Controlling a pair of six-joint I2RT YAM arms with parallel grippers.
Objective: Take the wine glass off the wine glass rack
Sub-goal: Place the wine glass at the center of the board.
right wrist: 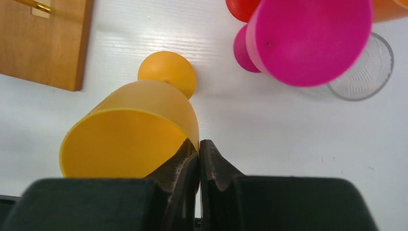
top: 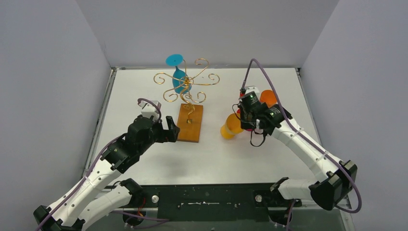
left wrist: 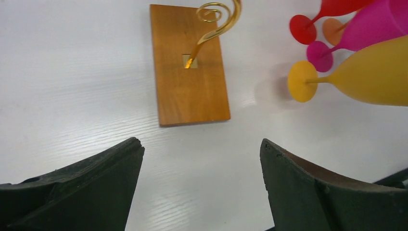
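Seemingly light, stiff, slick plastic, the yellow wine glass (right wrist: 130, 130) tilts right of the wine glass rack (top: 190, 124), with the right gripper (right wrist: 198, 159) pinched on its rim. 1 blue wine glass (top: 179, 79) hangs on the rack's far side and is probably best held by the stem. Near the base, the left gripper (left wrist: 201, 144) hovers agape.

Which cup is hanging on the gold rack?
The blue wine glass, hanging foot-up from the wine glass rack. The yellow, pink, red and orange glasses are off it.
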